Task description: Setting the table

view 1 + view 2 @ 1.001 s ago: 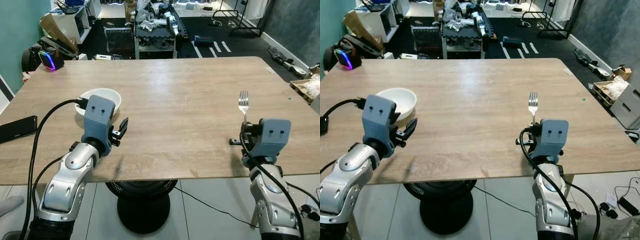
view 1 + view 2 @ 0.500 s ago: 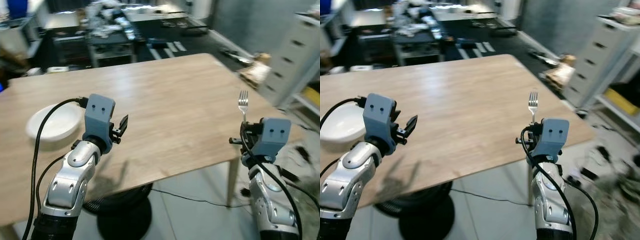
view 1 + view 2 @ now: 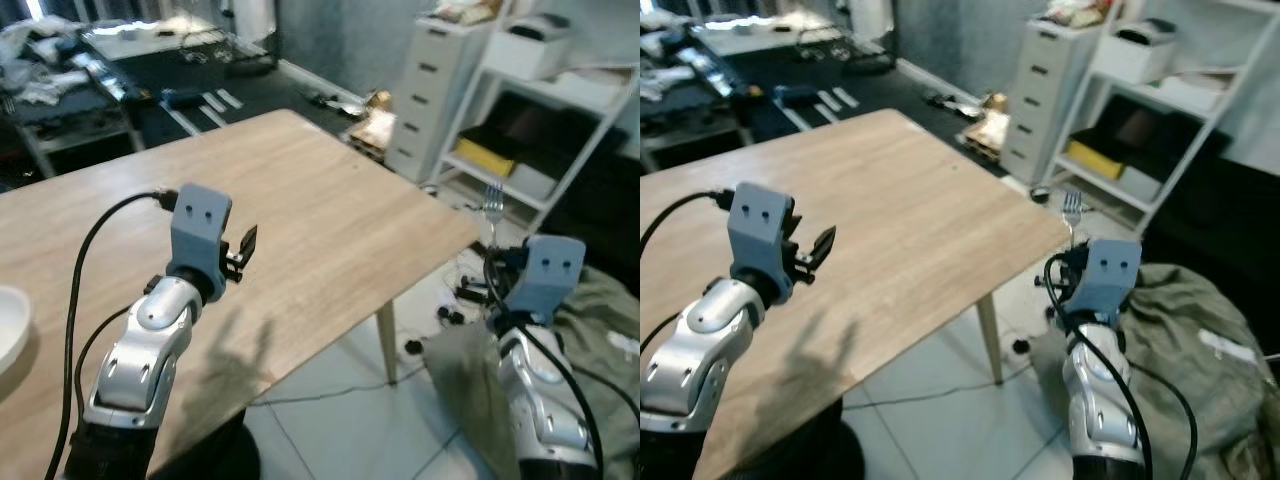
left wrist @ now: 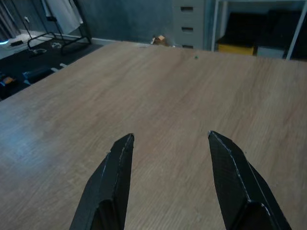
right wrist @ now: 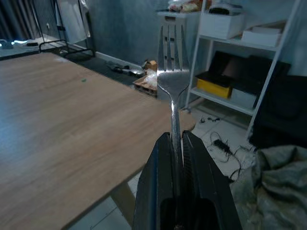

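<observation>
Wooden table (image 3: pixel 330 210) corner, right pincer (image 5: pixel 175 143) clamping upright fork (image 5: pixel 172 81) beyond its edge, left pincer (image 4: pixel 168 143) apart above tabletop

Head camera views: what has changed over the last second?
The camera has swung right: the wooden table has slid left in view, and a white shelving unit has come in. The right gripper stays shut on the silver fork, held upright; the left gripper stays open over the table.
</observation>
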### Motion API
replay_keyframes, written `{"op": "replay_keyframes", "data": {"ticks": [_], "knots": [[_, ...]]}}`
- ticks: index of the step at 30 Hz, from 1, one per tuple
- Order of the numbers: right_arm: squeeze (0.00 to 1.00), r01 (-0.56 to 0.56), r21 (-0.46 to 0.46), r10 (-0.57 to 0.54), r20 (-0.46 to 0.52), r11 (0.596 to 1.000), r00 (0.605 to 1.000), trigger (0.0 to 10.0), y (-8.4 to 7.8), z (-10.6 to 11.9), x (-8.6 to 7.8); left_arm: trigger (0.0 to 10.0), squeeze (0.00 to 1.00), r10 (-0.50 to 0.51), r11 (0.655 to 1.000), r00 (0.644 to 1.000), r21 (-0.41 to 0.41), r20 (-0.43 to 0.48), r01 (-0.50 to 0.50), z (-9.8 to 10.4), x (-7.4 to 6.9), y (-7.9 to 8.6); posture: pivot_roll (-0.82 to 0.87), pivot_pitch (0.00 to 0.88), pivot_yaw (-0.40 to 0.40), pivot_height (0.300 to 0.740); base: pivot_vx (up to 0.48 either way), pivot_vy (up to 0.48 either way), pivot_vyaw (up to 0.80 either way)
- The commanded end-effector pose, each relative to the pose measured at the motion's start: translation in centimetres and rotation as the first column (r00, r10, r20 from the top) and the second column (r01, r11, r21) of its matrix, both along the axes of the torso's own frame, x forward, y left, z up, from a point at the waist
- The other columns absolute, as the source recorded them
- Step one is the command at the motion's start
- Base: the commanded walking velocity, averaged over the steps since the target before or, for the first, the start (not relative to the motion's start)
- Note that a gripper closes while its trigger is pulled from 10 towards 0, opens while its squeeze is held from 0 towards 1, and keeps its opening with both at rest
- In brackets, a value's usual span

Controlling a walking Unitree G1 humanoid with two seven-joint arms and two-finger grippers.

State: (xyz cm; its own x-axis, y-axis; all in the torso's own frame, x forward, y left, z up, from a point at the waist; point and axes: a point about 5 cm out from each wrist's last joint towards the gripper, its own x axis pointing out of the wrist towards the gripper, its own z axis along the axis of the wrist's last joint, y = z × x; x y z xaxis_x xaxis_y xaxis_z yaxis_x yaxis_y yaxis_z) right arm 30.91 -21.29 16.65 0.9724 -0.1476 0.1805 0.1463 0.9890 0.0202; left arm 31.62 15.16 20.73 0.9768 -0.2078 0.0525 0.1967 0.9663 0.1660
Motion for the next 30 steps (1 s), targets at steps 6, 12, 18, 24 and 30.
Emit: {"op": "replay_keyframes", "data": {"ticks": [6,12,18,24,30], "knots": [[0.00,0.003,0.015,-0.003,-0.020,1.000,1.000,10.0,0.15,-0.81,-0.23,10.0,0.00,0.000,1.000,0.999,0.011,-0.033,0.000,-1.06,-0.20,0.35,-0.01,0.000,0.085,0.740,0.000,0.000,-0.79],[0.00,0.001,0.016,-0.001,-0.023,1.000,1.000,10.0,0.32,-0.90,-0.16,10.0,0.00,0.000,1.000,0.999,0.016,-0.037,0.000,-1.17,-0.16,0.39,-0.01,0.000,0.086,0.740,0.000,0.000,-0.79],[0.00,-0.001,0.016,0.002,-0.024,1.000,1.000,10.0,0.43,-0.98,-0.18,10.0,0.00,-0.002,1.000,0.999,0.019,-0.039,0.002,-1.31,-0.14,0.39,-0.01,0.000,0.087,0.740,0.000,0.000,-0.79],[0.00,-0.002,0.016,0.002,-0.028,1.000,1.000,10.0,0.49,-1.11,-0.27,10.0,0.00,0.000,1.000,0.999,0.020,-0.044,0.001,-1.52,-0.18,0.42,-0.01,0.000,0.086,0.740,0.000,0.000,-0.79],[0.00,-0.004,0.013,0.004,-0.029,1.000,1.000,10.0,0.54,-1.14,-0.27,10.0,0.00,0.002,1.000,0.999,0.018,-0.044,-0.001,-1.53,-0.14,0.48,-0.01,0.000,0.086,0.740,0.000,0.000,-0.79]]}}
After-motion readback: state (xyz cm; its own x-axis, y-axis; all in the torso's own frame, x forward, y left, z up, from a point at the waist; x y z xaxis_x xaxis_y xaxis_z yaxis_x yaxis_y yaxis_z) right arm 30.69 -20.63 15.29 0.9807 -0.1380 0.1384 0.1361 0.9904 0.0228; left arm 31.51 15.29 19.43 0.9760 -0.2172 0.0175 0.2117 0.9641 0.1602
